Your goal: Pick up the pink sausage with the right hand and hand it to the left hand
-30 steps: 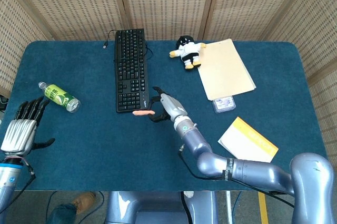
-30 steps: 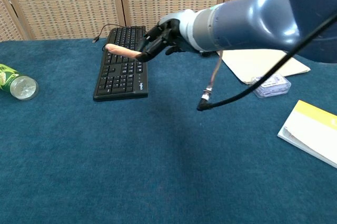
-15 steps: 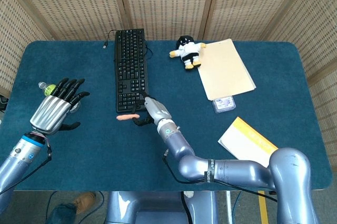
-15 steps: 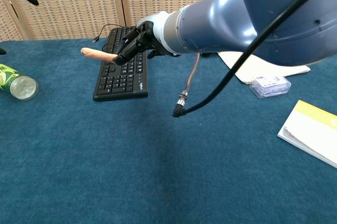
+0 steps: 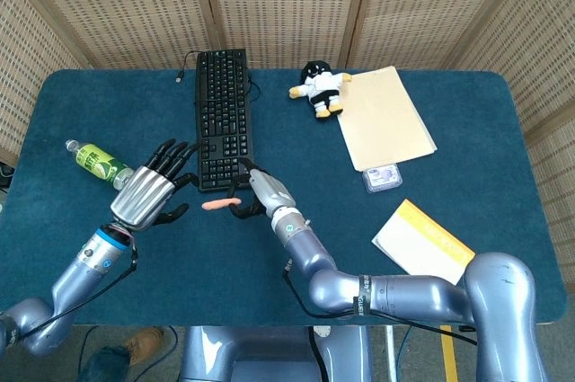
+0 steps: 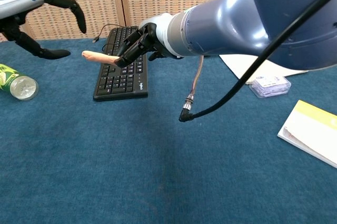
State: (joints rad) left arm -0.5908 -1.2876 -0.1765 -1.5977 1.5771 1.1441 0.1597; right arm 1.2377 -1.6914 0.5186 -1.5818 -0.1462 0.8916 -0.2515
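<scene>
Right hand [image 5: 260,193] pinching, left hand [image 5: 148,193] spread.

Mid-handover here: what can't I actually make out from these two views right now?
- Chest view: the left hand is cut off by the left edge, so its palm is hidden.
- Both views: the right hand covers the near end of the pink sausage; how the fingers sit on it is unclear.
- Head view: the height gap between sausage and left hand cannot be judged from above.
- Bottle label: too small to read.
</scene>
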